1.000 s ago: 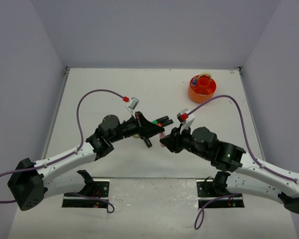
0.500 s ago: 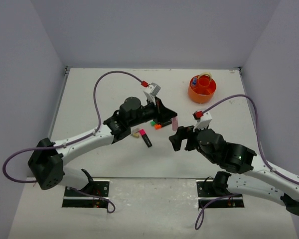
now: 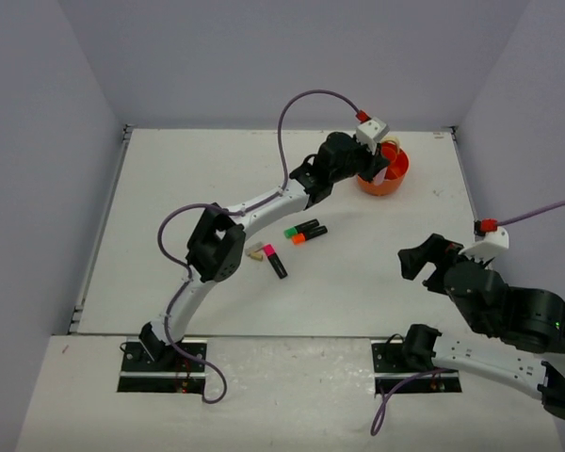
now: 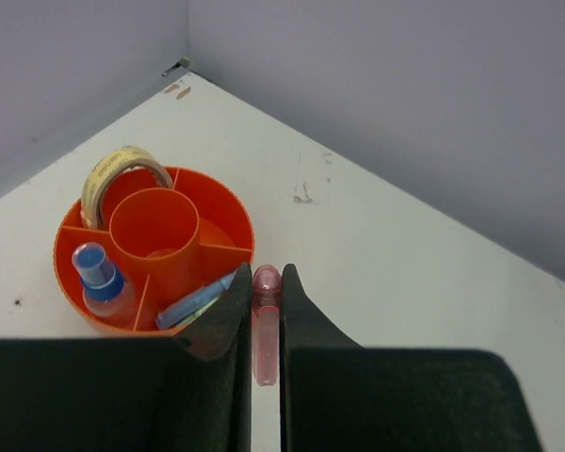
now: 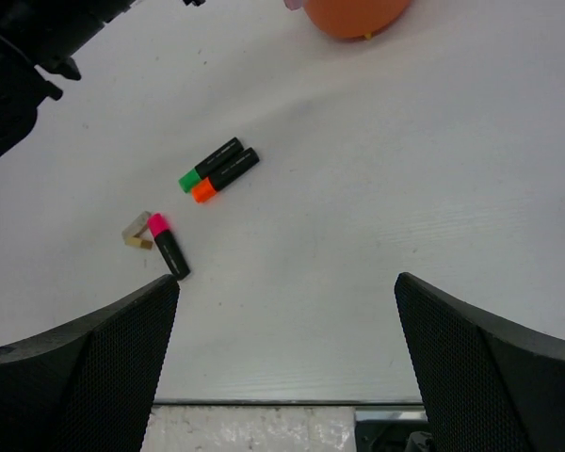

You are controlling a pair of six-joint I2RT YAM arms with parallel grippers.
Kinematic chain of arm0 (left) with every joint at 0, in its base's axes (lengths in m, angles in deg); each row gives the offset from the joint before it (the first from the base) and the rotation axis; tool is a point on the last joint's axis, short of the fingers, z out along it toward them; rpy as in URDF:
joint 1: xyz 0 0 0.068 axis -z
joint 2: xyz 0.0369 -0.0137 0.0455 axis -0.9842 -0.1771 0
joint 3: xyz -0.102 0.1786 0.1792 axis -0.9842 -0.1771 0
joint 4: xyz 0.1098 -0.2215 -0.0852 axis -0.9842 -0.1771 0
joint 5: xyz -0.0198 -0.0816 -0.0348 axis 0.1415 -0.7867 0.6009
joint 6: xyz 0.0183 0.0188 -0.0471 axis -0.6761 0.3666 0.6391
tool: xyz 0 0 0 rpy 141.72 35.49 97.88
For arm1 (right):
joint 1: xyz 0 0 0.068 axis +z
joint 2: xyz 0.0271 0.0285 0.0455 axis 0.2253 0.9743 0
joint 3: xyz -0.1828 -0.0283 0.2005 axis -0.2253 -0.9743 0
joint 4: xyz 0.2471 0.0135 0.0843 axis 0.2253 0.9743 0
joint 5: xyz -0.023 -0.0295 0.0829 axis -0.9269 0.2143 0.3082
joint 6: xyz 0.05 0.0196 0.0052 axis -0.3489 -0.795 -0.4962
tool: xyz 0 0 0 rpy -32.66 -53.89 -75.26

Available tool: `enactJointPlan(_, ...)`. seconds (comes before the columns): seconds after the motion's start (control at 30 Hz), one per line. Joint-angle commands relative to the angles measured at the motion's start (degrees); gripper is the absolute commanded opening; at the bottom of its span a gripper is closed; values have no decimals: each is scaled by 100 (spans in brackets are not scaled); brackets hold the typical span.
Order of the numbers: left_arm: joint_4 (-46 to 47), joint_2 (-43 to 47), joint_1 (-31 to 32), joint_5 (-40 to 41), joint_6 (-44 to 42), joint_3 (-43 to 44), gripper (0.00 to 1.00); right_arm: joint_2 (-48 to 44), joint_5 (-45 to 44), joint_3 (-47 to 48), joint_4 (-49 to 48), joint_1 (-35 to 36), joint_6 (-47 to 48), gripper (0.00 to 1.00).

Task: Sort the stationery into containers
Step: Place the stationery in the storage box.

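The left gripper (image 4: 266, 290) was out at the far right, jaws pinched narrow on the pink eraser (image 4: 266, 330), hanging just beside the rim of the orange tub (image 4: 228, 202) and not yet over a compartment. Inside the tub sat the glue bottle (image 4: 99, 278), the tan roll of tape (image 4: 108, 165) and a blue eraser (image 4: 193, 301). Three highlighters lay mid-table, unsorted: green cap (image 5: 212, 162) and orange cap (image 5: 226, 176) touching side by side, pink cap (image 5: 168, 247) nearer, with a small tan piece (image 5: 137, 231) beside it. The right gripper (image 5: 284, 281) hovered wide and empty, near right. Roughly half done, by my reckoning.
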Motion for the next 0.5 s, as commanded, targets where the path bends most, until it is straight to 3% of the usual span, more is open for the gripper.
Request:
enactJointPlan(0.0,1086,-360,-20,239,-408,706,0,-295,49,-202,104,-4,146,99)
enactJointPlan(0.27,1926,-1113,-9,647,-713,1203,0,-367,466,-313,-14,4,346,99)
enactJointPlan(0.47,1982,-1443,-113,693,-757,1249,0,-598,646,-419,-314,4,602,99)
